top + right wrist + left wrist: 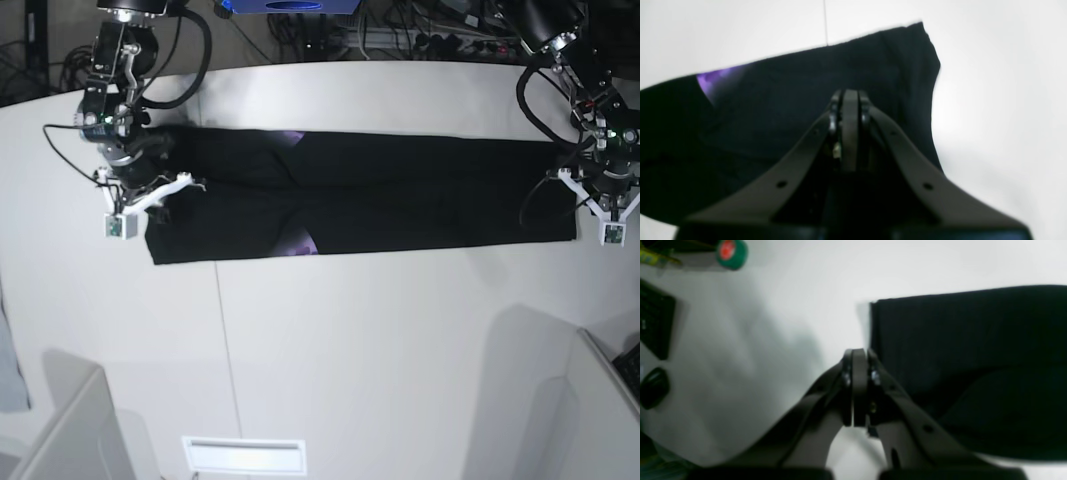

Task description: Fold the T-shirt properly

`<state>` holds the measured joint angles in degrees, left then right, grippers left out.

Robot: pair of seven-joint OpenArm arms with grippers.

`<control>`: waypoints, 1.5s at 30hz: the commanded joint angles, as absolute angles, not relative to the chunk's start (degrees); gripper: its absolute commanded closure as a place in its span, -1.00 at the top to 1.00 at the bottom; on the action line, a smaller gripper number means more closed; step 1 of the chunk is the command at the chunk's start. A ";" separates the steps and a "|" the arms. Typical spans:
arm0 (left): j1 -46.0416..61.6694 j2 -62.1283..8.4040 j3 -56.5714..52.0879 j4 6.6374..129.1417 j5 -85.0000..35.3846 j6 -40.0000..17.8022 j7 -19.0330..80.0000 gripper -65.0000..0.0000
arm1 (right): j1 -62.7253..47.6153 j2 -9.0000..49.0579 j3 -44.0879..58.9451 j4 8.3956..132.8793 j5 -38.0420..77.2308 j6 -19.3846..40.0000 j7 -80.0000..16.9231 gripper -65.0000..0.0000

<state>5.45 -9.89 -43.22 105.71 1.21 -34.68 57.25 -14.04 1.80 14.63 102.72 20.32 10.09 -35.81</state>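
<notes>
Fingers pressed together on both arms, nothing visibly pinched: left fingers point(858, 386) just off one short end, right fingers point(849, 128) over the other. T-shirt point(400, 195) lies flat on white tabletop point(380, 350), a long band, long axis running arm to arm

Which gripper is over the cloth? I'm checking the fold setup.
The right gripper: it is above the black T-shirt. The left gripper sits just off its edge, over bare table.
</notes>
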 commanded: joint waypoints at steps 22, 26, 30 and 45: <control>8.84 -11.38 -59.82 90.68 -19.91 -40.00 56.31 0.96 | -15.43 1.36 4.70 103.87 20.79 10.42 -34.51 -1.00; 8.13 -11.38 -59.82 91.21 -20.26 -40.00 56.40 0.96 | -15.78 1.36 2.59 103.87 20.79 10.24 -34.42 -1.00; 9.36 -10.95 -60.18 95.87 -20.35 -40.00 56.57 0.96 | -16.22 1.36 2.42 103.87 20.70 10.15 -34.33 -1.00; 4.62 -12.88 -59.82 85.58 -22.73 -40.00 56.40 0.96 | -16.92 1.36 2.42 103.78 20.53 10.07 -34.42 -1.00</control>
